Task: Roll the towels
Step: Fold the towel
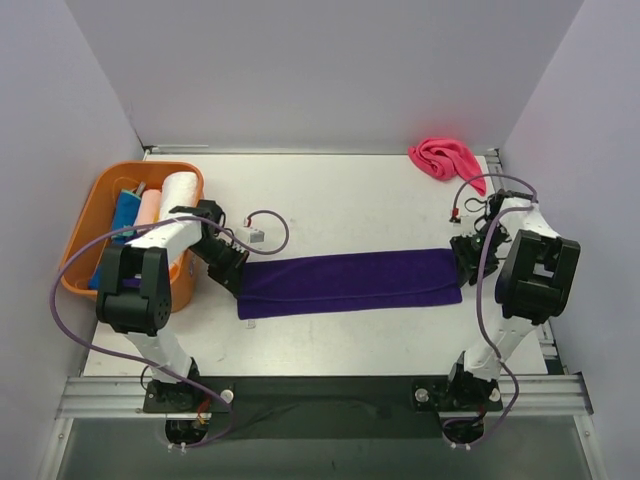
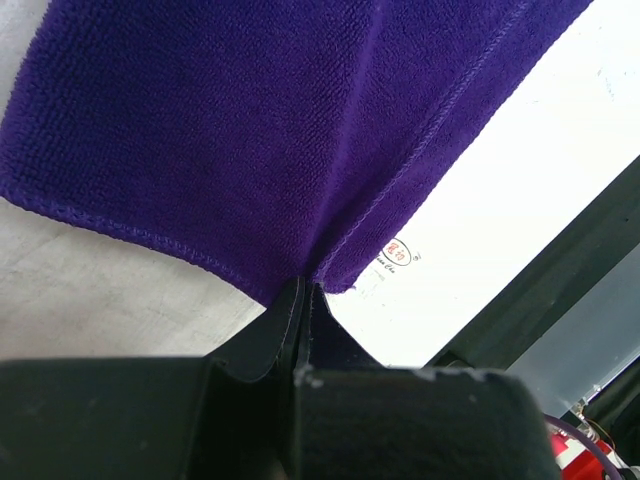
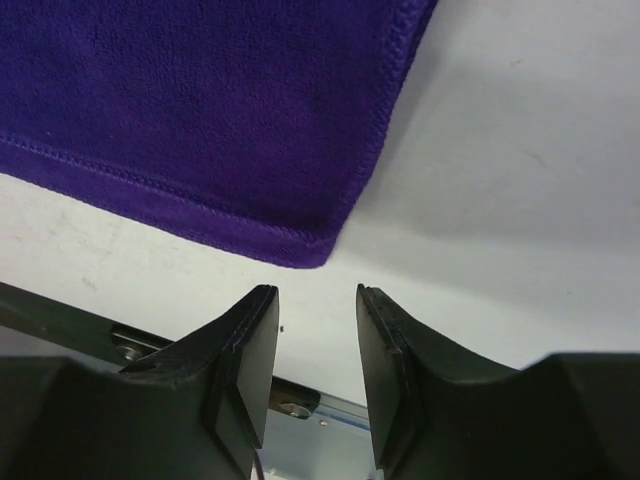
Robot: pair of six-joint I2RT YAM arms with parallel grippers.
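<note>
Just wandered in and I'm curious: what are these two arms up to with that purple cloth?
The job is rolling towels. A dark purple towel lies in a long strip across the table. The left gripper is pinched shut on one end; the right gripper stands open just off the other end, not touching. The orange basket holds rolled towels; a crumpled pink towel lies at the far right.

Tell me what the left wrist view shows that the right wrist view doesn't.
Only left wrist: the left gripper shut on a corner of the purple towel, and a small label with red print beside that corner. Only right wrist: the right gripper open, holding nothing, another towel corner lying flat just ahead of its fingertips. Both: the same purple towel on the white table.
</note>
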